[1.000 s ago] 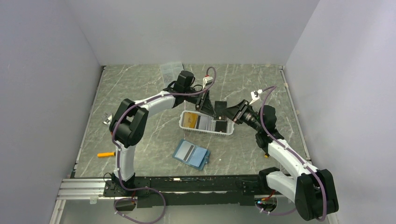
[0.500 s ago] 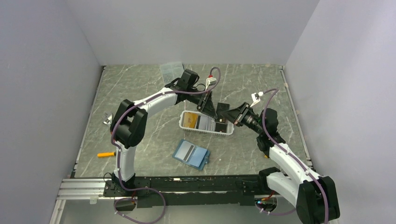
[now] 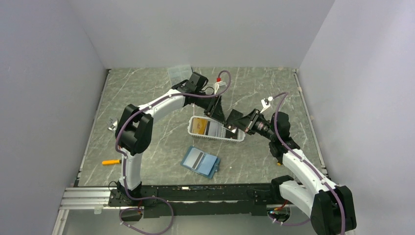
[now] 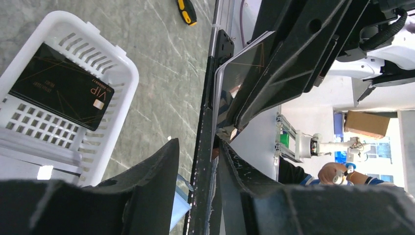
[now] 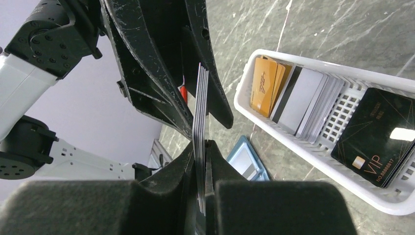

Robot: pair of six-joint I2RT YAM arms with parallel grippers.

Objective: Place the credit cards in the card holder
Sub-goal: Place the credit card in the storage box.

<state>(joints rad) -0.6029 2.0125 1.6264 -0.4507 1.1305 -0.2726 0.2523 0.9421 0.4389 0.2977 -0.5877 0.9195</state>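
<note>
Grey marbled table, pale walls behind. Held item: thin stack of dark credit cards, edge-on, pinched tight by the right end effector above the white basket. The left end effector has its jaws parted either side of the same stack. Basket contents: gold cards, grey cards, black card. The card holder, teal, lies open on the table near the basket's front.

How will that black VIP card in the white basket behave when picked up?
Probably stiff: the black VIP card lies flat, unbent. Likely hard to pinch, lying flush on the floor of the white basket. Its glossy glare suggests it may slip.
</note>
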